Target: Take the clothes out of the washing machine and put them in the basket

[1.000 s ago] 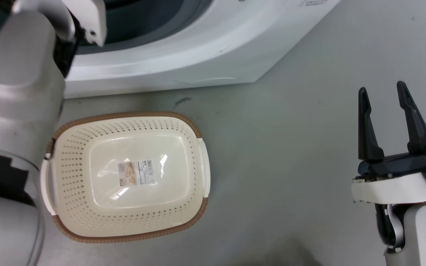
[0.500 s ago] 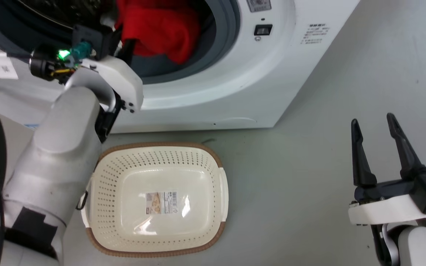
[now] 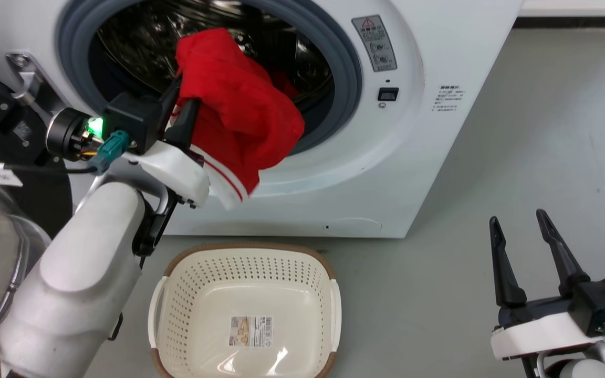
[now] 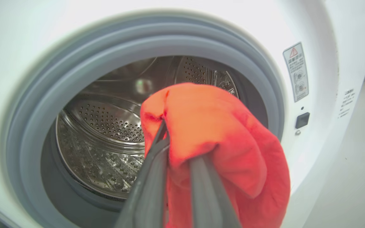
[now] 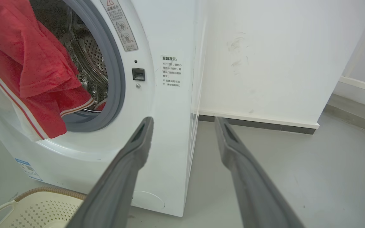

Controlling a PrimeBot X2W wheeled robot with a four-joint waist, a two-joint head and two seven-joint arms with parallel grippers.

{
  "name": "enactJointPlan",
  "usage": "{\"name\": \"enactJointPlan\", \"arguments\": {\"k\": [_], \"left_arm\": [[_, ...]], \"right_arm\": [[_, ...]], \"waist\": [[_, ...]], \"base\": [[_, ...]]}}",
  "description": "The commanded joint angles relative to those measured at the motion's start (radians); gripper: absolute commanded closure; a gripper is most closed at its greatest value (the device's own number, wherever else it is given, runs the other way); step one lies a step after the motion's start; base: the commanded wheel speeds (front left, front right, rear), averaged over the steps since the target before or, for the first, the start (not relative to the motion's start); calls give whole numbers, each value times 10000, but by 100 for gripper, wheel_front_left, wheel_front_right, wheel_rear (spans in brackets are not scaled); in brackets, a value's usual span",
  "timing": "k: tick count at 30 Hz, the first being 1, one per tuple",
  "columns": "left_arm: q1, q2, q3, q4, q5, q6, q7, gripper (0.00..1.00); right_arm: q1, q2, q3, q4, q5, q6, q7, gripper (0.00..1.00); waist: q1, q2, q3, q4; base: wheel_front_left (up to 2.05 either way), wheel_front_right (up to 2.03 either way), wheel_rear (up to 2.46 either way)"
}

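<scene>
Left tool (image 3: 183, 100) pulled back, red garment (image 3: 239, 121) now hanging from it at the washer opening

Looks like a bare laundry test room: washer (image 5: 157, 95) against a scuffed white wall (image 5: 265, 57), grey floor (image 3: 518, 157), basket (image 3: 166, 310) waiting.

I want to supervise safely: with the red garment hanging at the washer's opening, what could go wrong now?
The left gripper pinches only a fold of the red garment, so it might slip free. Its hem seems to lie against the grey gasket and may drag there. The basket sits before the washing machine; an early release could drop cloth on the floor.
</scene>
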Motion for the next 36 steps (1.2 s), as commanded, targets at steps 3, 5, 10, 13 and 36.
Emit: {"name": "enactJointPlan", "arguments": {"k": [3,5,10,13,36], "left_arm": [[572,396,103,-1213,-24,363,223,100],[789,606,172,-1869,-15,573,360,100],[1203,1004,291,-3174,18,959,650,100],[1433,1263,379,-4031,85,1230,838,100],[3873,1443,-258,-5415,-367,1833,1084,100]], "right_arm": [[318,7,-29,78,31,-7,-17,0],[424,7,-45,103,51,-7,-17,0],[566,6,-32,113,70,-7,-17,0],[612,6,-4,120,97,-7,-17,0],[67,6,-55,19,237,-7,-17,0]], "waist": [[2,0,-534,180],[2,0,-668,228],[2,0,-857,303],[2,0,-949,333],[2,0,-70,177]], "base": [[0,0,0],[0,0,0],[0,0,0],[0,0,0],[0,0,0]]}}
